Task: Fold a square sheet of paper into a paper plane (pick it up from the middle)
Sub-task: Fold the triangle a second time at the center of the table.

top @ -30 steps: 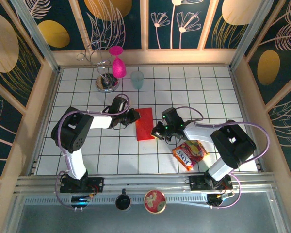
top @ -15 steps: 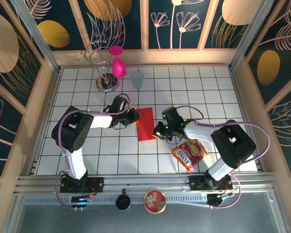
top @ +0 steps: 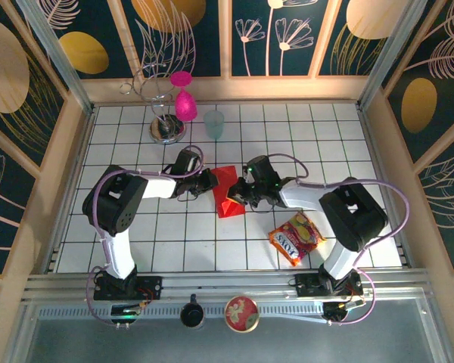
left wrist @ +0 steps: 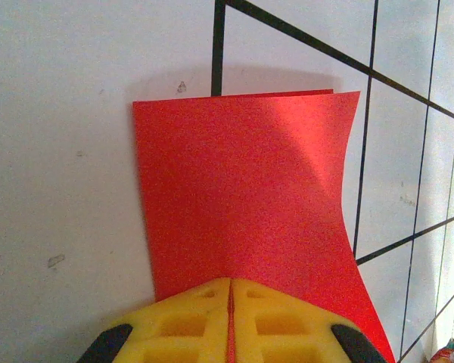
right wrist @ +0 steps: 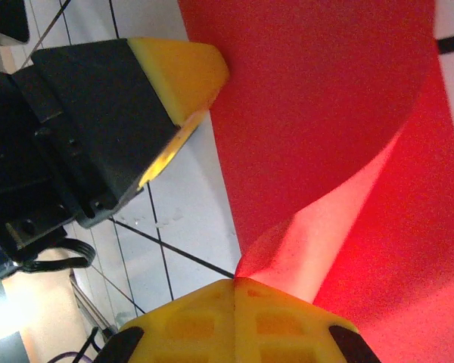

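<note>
Pressing down near one edge of the square sheet of paper (left wrist: 242,189) with my left hand (left wrist: 231,291), the rest lying flat ahead on the tabletop (left wrist: 60,151), as an anchor I guess. My right hand (right wrist: 234,283) nips the opposite edge, which is curled up, probably for folding over.

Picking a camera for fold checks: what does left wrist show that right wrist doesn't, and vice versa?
Left wrist: the paper's far edge and both far corners, plus a packet corner. Right wrist: the left end effector at the paper's edge, and the sheet curling up to the right end effector. Both: red paper, shut yellow pads, white tiles.
</note>
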You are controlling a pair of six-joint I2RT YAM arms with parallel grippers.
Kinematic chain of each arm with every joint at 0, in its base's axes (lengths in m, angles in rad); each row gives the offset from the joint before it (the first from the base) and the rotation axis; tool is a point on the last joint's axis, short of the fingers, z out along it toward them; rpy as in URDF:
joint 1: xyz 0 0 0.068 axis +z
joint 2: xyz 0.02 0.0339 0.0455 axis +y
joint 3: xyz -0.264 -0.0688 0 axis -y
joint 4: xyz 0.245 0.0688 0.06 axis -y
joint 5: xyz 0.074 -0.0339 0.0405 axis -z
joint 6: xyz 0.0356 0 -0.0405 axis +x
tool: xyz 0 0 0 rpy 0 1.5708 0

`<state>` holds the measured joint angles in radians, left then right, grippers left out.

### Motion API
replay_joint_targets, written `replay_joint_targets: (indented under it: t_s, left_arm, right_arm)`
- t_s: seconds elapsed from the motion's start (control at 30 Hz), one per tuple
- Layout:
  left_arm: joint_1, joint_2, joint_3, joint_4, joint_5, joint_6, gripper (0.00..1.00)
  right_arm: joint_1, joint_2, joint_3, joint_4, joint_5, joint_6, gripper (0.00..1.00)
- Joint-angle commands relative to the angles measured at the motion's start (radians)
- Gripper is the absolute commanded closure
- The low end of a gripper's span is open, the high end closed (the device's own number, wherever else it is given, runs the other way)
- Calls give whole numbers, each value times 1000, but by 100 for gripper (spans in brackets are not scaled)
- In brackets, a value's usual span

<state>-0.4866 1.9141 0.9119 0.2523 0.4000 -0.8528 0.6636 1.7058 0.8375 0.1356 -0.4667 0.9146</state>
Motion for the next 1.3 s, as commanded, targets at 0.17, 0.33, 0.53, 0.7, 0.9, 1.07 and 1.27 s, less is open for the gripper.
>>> replay_joint_targets:
  t_s: [0.17, 0.33, 0.53, 0.7, 0.9, 1.07, 1.27]
  left_arm:
    - [-4, -11, 19, -54, -30, 18, 90]
    - [-4, -38, 43, -63, -57, 29, 89]
    - [-4, 2, 55, -77, -67, 32, 89]
    - [-4, 20, 50, -82, -72, 31, 91]
    - [-4, 21, 44, -87, -75, 32, 93]
    - [-4, 17, 39, -85, -73, 30, 94]
    - [-4, 12, 38, -86, -73, 29, 94]
  right_arm:
    - [-6, 73, 61, 39, 0, -12, 98]
    - [-7, 108, 81, -3, 5, -16, 98]
    - [-6, 121, 77, 24, -7, -13, 98]
    - [-6, 127, 61, 91, -34, 0, 98]
    - [-6, 147, 61, 117, -43, 11, 98]
    - [-6, 158, 63, 120, -33, 14, 98]
    - [-5, 167, 60, 140, -34, 19, 98]
